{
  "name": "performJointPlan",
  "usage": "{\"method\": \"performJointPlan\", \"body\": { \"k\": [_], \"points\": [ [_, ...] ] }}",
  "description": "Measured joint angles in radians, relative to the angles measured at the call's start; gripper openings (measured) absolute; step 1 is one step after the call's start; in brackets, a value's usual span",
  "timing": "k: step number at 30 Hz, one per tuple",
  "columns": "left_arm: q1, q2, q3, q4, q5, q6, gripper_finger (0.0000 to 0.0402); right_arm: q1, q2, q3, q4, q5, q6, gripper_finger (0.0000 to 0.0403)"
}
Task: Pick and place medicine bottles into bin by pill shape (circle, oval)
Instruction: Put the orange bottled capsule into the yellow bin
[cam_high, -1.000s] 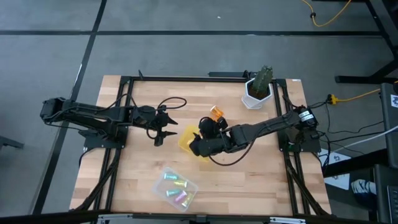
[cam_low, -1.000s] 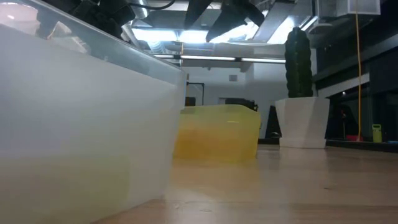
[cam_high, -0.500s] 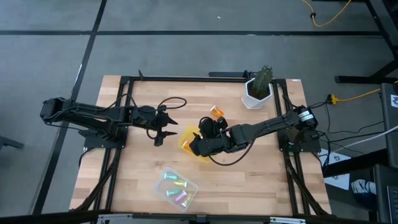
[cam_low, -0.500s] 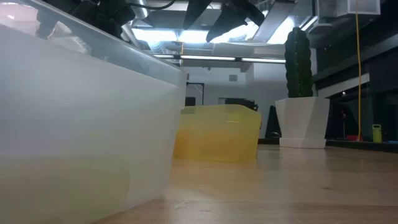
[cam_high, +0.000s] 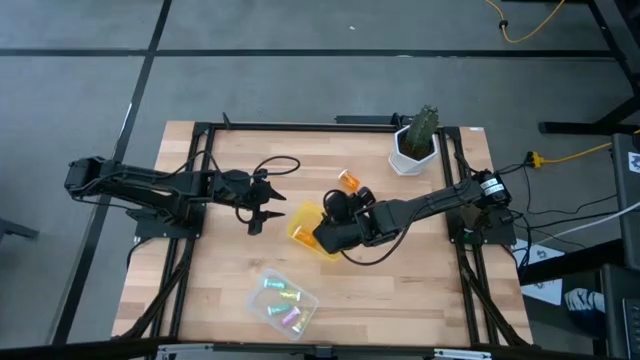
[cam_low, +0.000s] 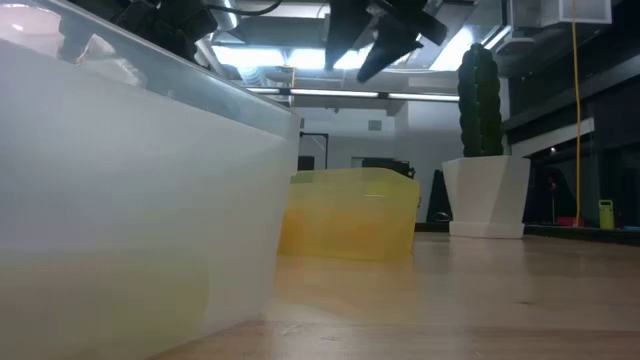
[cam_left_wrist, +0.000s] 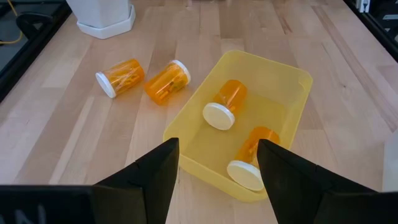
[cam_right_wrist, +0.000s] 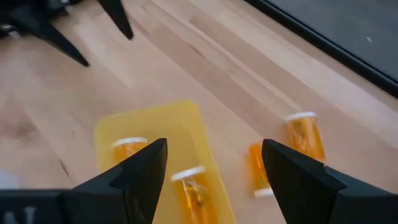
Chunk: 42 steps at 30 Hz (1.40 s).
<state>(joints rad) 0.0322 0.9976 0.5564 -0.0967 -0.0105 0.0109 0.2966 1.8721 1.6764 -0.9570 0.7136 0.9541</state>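
**Right hand over the yellow bin, 2 orange bottles waiting just past it**

The right hand (cam_high: 322, 232) hangs above the yellow bin (cam_left_wrist: 292, 115), fingers spread wide and gripping nothing. Inside the bin lie 2 orange bottles (cam_left_wrist: 224, 104), white caps pointing toward the left arm's side. Out on the bare desk (cam_high: 420, 290), between the bin and the white plant pot (cam_high: 410, 152), lie 2 more orange bottles (cam_left_wrist: 168, 81), both on their sides and roughly parallel, just beside the bin's far wall. That is the relation that counts: they sit on the right arm's side of the bin, so the right hand looks the nearer one. The left hand (cam_high: 258, 205) waits released, well apart, on the bin's other side. The clear bin (cam_high: 285, 300) with the pastel vials (cam_high: 280, 295) sits near the front edge.
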Motion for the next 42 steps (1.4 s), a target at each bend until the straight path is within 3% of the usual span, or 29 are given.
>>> {"method": "performJointPlan", "body": {
  "k": [7, 13, 19, 22, 37, 42],
  "points": [
    [0.0, 0.0, 0.0, 0.0, 0.0, 0.0, 0.0212, -0.017, 0.0, 0.0, -0.061, -0.008, 0.014, 0.0265],
    [0.0, 0.0, 0.0, 0.0, 0.0, 0.0, 0.0212, -0.112, 0.001, -0.043, -0.102, -0.019, 0.013, 0.0265],
    [0.0, 0.0, 0.0, 0.0, 0.0, 0.0, 0.0212, -0.256, 0.001, -0.151, -0.089, -0.241, 0.006, 0.0265],
    [0.0, 0.0, 0.0, 0.0, 0.0, 0.0, 0.0212, -0.311, 0.002, -0.186, -0.083, -0.281, -0.016, 0.0265],
    [0.0, 0.0, 0.0, 0.0, 0.0, 0.0, 0.0212, -0.438, 0.0, -0.349, 0.202, -0.324, -0.174, 0.0265],
    [0.0, 0.0, 0.0, 0.0, 0.0, 0.0, 0.0212, -0.444, 0.0, -0.436, 0.308, -0.283, -0.179, 0.0265]
  ]
}}
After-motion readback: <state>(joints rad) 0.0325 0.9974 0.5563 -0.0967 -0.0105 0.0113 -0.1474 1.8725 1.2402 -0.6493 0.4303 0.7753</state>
